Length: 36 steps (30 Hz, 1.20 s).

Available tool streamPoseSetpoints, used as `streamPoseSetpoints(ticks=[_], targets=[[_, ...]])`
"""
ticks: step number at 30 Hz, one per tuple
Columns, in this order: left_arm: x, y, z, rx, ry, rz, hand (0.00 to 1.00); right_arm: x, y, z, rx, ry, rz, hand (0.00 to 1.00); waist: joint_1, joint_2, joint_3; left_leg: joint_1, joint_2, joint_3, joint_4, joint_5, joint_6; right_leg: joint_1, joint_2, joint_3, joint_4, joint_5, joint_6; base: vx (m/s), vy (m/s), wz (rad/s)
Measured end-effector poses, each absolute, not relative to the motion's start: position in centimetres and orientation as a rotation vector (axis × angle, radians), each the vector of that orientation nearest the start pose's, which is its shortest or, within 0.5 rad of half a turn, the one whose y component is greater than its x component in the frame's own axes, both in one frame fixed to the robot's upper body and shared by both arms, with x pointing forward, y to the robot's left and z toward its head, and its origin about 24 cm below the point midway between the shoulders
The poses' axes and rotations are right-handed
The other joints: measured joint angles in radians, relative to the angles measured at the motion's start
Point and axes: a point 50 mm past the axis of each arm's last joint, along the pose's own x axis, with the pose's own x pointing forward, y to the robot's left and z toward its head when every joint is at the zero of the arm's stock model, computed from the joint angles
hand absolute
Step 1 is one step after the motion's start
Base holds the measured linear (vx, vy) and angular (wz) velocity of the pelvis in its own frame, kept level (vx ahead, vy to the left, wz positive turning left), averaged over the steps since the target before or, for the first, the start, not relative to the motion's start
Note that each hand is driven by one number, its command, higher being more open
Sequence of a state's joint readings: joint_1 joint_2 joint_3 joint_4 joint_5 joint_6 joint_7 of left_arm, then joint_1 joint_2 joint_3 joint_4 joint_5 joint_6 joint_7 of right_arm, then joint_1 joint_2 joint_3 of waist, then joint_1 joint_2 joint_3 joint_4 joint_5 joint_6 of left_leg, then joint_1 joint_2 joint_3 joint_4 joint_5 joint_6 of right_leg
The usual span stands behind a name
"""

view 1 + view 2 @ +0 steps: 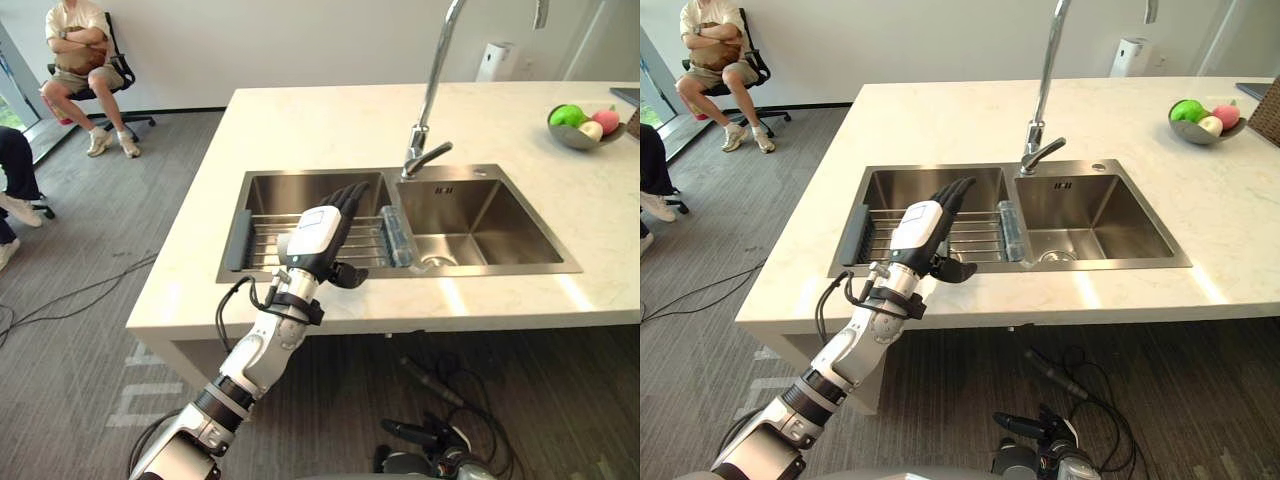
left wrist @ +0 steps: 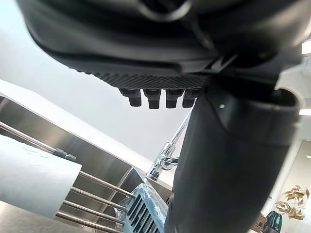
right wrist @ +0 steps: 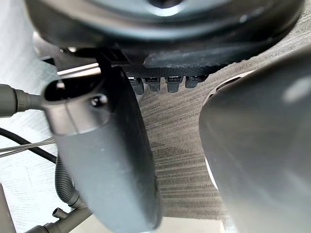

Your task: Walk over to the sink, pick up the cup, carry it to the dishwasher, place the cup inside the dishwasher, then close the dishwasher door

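Note:
The white cup (image 2: pixel 34 179) lies on its side on the wire rack (image 1: pixel 262 245) across the left basin of the steel sink (image 1: pixel 480 270). My left hand (image 1: pixel 320 235) reaches out over that rack with its fingers straight and its thumb spread. It hovers just above and beside the cup and holds nothing. In the eye views the hand covers most of the cup. My right hand (image 3: pixel 107 145) hangs low over the grey floor, relaxed and empty.
A tall chrome faucet (image 1: pixel 428 110) rises behind the sink's divider, where a clear wrapped object (image 1: pixel 397 235) rests. A bowl of fruit (image 1: pixel 580 125) sits at the counter's far right. A person (image 1: pixel 85 60) sits in a chair at the back left.

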<state>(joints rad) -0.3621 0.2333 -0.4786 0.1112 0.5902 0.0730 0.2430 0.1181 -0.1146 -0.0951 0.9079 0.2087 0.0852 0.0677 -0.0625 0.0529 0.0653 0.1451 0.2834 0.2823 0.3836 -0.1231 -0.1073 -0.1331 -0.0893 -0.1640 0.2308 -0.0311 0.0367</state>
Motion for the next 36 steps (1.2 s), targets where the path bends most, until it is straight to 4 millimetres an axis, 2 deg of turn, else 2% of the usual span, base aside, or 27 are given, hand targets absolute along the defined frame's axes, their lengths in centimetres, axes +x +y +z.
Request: streamPoseSetpoints(ticks=[2,3,4,5,6,7,8,9,13,18,21,25,30,36], targets=[[29.6,7.5,9.2,0.850,-0.361,-0.184,1.00,10.1,-20.5,-15.4,0.183,1.087,-0.210,1.00,-0.001,-0.011,0.008,-0.081,0.032,0.001,0.172,0.027,0.047,0.054,0.003,-0.006,-0.053,0.007,-0.012,0.10,-0.100,0.09],[29.6,7.5,9.2,0.825,-0.356,-0.187,1.00,9.9,-20.6,-15.5,0.179,1.100,-0.216,1.00,0.003,-0.010,0.008,-0.110,0.026,0.005,0.210,-0.027,0.038,0.086,0.002,-0.009,-0.079,0.011,-0.018,0.11,-0.077,0.10],[29.6,7.6,9.4,0.815,-0.359,-0.183,1.00,9.8,-20.7,-15.6,0.176,1.105,-0.219,1.00,0.006,-0.010,0.008,-0.120,0.013,0.007,0.197,-0.056,0.035,0.098,0.001,-0.009,-0.088,0.017,-0.026,0.11,-0.025,-0.07],[29.5,7.9,10.1,0.800,-0.380,-0.161,1.00,9.6,-20.9,-15.6,0.172,1.113,-0.222,1.00,0.014,-0.008,0.006,-0.130,-0.030,0.007,0.101,-0.068,0.035,0.110,0.000,-0.005,-0.101,0.027,-0.012,0.11,0.023,-0.14],[29.6,8.3,11.0,0.781,-0.408,-0.132,1.00,9.5,-21.4,-15.6,0.160,1.118,-0.229,1.00,0.016,0.010,-0.004,-0.136,-0.070,0.008,-0.060,-0.011,0.037,0.110,0.008,-0.003,-0.107,0.035,-0.001,0.11,0.049,-0.13],[29.7,8.7,11.5,0.776,-0.421,-0.120,1.00,9.5,-21.5,-15.6,0.158,1.120,-0.233,1.00,0.016,0.018,-0.011,-0.127,-0.078,0.027,-0.108,-0.010,0.036,0.109,0.012,-0.002,-0.108,0.035,0.001,0.14,0.083,-0.03],[29.8,9.4,12.2,0.791,-0.443,-0.098,1.00,9.4,-21.5,-15.6,0.154,1.125,-0.238,1.00,0.014,0.018,-0.022,-0.087,-0.097,0.022,-0.203,0.003,0.016,0.096,0.016,0.001,-0.111,0.037,0.006,0.16,0.110,0.01],[30.2,10.5,12.7,0.837,-0.456,-0.087,1.00,9.4,-21.5,-15.7,0.159,1.133,-0.243,1.00,0.012,0.014,-0.022,-0.064,-0.115,0.025,-0.267,0.023,0.011,0.098,0.010,0.002,-0.128,0.045,0.015,0.14,0.105,0.02],[31.5,13.7,12.9,0.997,-0.356,-0.110,1.00,9.3,-21.5,-15.7,0.180,1.137,-0.267,1.00,-0.008,0.018,-0.024,-0.045,-0.151,0.017,-0.321,0.048,0.025,0.118,-0.013,-0.004,-0.171,0.059,0.028,0.06,0.063,0.07],[33.9,16.0,12.3,1.128,-0.159,-0.212,1.00,9.6,-21.3,-15.7,0.184,1.135,-0.250,1.00,-0.030,0.019,-0.024,-0.045,-0.163,0.013,-0.349,0.062,0.029,0.134,-0.015,-0.008,-0.232,0.096,0.026,-0.02,0.015,0.01],[34.1,17.3,11.0,1.180,-0.042,-0.277,1.00,9.7,-21.2,-15.7,0.190,1.132,-0.236,1.00,-0.041,0.019,-0.024,-0.034,-0.163,0.020,-0.363,0.065,0.027,0.136,-0.008,0.006,-0.251,0.113,0.023,-0.05,-0.010,-0.17],[34.3,18.4,10.0,1.122,0.055,-0.317,1.00,9.8,-21.2,-15.7,0.191,1.129,-0.228,1.00,-0.055,0.019,-0.024,-0.024,-0.167,0.031,-0.385,0.075,0.026,0.136,-0.004,0.022,-0.278,0.133,0.020,-0.06,-0.012,-0.14],[34.9,18.9,9.9,1.035,0.103,-0.335,1.00,9.7,-21.3,-15.6,0.184,1.119,-0.236,1.00,-0.063,0.018,-0.024,-0.002,-0.169,0.039,-0.412,0.085,0.023,0.150,0.001,0.028,-0.296,0.146,0.023,-0.03,-0.016,-0.05],[35.1,19.7,10.4,1.058,0.107,-0.330,1.00,9.4,-21.3,-15.6,0.178,1.119,-0.245,1.00,-0.074,0.014,-0.024,0.010,-0.168,0.057,-0.427,0.084,0.020,0.155,0.006,0.042,-0.314,0.151,0.025,0.00,-0.015,-0.08]])
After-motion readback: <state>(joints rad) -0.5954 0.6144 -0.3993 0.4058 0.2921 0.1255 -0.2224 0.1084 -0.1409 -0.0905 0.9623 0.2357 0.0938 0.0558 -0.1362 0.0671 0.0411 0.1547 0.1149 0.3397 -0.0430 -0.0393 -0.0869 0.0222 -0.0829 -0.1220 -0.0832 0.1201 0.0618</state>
